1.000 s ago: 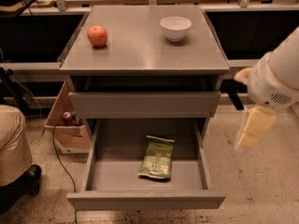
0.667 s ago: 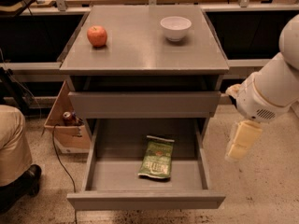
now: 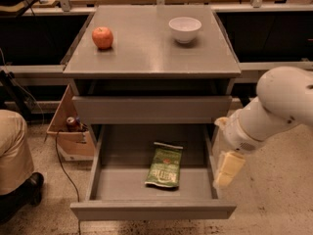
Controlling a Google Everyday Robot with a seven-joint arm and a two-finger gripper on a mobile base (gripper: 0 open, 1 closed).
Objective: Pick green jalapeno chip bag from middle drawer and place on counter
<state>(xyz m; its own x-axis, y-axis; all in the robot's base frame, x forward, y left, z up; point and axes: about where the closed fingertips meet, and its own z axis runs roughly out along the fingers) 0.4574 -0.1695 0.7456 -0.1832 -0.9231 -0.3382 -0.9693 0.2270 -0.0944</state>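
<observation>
The green jalapeno chip bag [image 3: 165, 166] lies flat in the open middle drawer [image 3: 152, 210], near its centre and a little right. My gripper [image 3: 227, 168] is pale yellow and hangs from the white arm [image 3: 274, 106]. It is just outside the drawer's right wall, right of the bag and above the front right corner. It holds nothing that I can see. The grey counter [image 3: 146, 58] is the cabinet's top, above the drawer.
A red apple [image 3: 102, 37] sits at the counter's left and a white bowl [image 3: 185, 29] at its back right. The drawer front above [image 3: 151, 109] is shut. A cardboard box [image 3: 68, 133] and a person's leg [image 3: 14, 155] are on the floor at the left.
My arm and gripper have moved left and down, from beside the cabinet to the open drawer's right wall. The bag, apple and bowl have not moved.
</observation>
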